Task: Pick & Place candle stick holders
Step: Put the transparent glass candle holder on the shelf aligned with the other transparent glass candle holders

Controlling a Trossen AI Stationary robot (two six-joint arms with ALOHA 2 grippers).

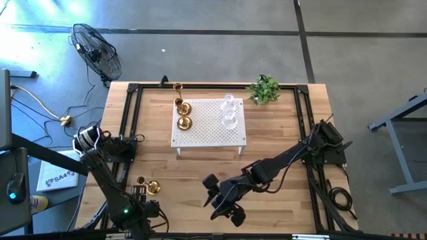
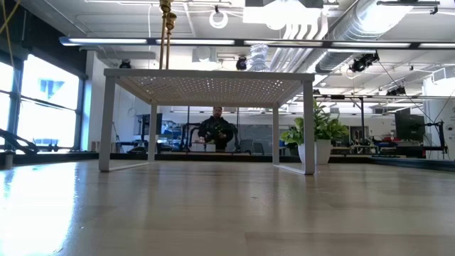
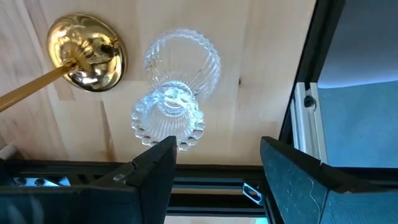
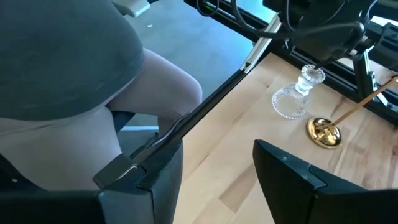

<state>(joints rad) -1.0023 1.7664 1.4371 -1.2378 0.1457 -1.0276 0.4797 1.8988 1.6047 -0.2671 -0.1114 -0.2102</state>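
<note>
At the lower left of the high view, the left gripper [image 1: 143, 198] is seen with its fingers partly open and nothing held, poised over a clear glass holder [image 3: 171, 93] that stands on the table [image 1: 280, 143] just beside a tall brass holder [image 3: 87, 53]. More brass holders [image 1: 181, 113] and glass holders [image 1: 229, 110] are set on the white perforated stand [image 1: 207, 133] at upper centre. The right gripper [image 1: 223, 200] is held open and empty at lower centre.

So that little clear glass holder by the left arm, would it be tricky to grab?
Probably. The glass holder looks smooth and ribbed, so the open left gripper might slip on it. Its wide flared base suggests it stands steadily, though glass could chip against the brass holder beside it.
</note>
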